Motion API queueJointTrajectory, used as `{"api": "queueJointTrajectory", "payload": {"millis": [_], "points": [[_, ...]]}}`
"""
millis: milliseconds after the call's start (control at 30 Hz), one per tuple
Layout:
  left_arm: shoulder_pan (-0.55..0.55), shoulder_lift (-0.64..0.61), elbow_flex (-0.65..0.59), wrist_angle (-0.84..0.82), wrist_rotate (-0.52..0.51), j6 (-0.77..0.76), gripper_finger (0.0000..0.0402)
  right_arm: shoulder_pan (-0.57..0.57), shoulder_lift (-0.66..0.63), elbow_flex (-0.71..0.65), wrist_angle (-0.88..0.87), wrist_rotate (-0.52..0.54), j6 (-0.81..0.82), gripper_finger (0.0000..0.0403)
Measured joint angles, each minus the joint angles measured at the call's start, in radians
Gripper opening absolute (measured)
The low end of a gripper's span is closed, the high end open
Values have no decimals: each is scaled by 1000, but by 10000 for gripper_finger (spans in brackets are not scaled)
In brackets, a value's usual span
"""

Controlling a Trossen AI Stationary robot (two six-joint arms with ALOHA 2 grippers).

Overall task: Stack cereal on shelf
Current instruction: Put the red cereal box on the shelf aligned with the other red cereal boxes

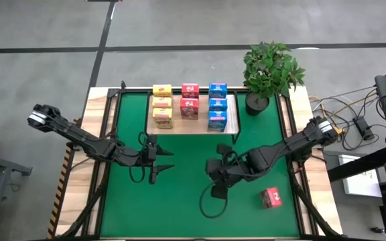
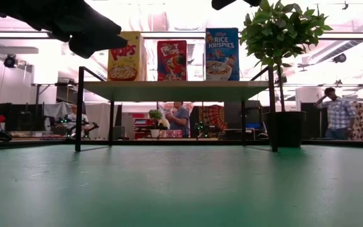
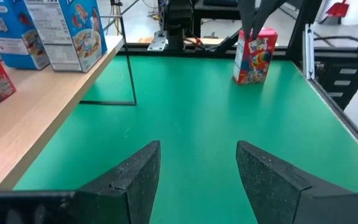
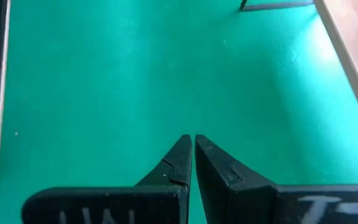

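Observation:
The light-wood shelf [image 1: 189,126] stands on the far half of the green mat. It carries three yellow cereal boxes [image 1: 162,106], two pink-red ones [image 1: 189,101] and three blue ones [image 1: 217,106], all in rows. One more pink-red box [image 1: 271,197] stands upright on the mat near the right edge, also seen in the left wrist view [image 3: 254,56]. My left gripper [image 1: 168,161] [image 3: 197,152] hovers open over the mat in front of the shelf. My right gripper [image 1: 211,169] [image 4: 193,140] is shut over the mat's middle, left of the loose box.
A potted plant [image 1: 270,70] stands at the shelf's far right corner. Black frame rails [image 1: 293,134] run along the mat's sides. Cables [image 1: 354,124] lie off the table's right. People show in the room beyond [image 2: 339,113]. Bare green mat [image 1: 179,207] lies toward the near edge.

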Motion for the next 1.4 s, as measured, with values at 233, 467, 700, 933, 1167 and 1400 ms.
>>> {"api": "queueJointTrajectory", "payload": {"millis": [233,467,700,933,1167,1400], "points": [[0,39,-7,89,0,11,194,42,-14,-95,80,73,-109,11],[4,77,-14,135,-6,6,194,34,-100,-285,257,72,-223,11],[8,104,-11,157,-38,1,194,34,-197,-376,268,73,-176,11],[8,115,6,158,-38,-9,194,32,-227,-354,264,71,-65,11],[8,105,9,157,-36,-16,194,47,-225,-281,-5,-377,445,11],[7,105,10,159,-36,-53,194,164,-230,-235,-262,-510,827,11]]}}
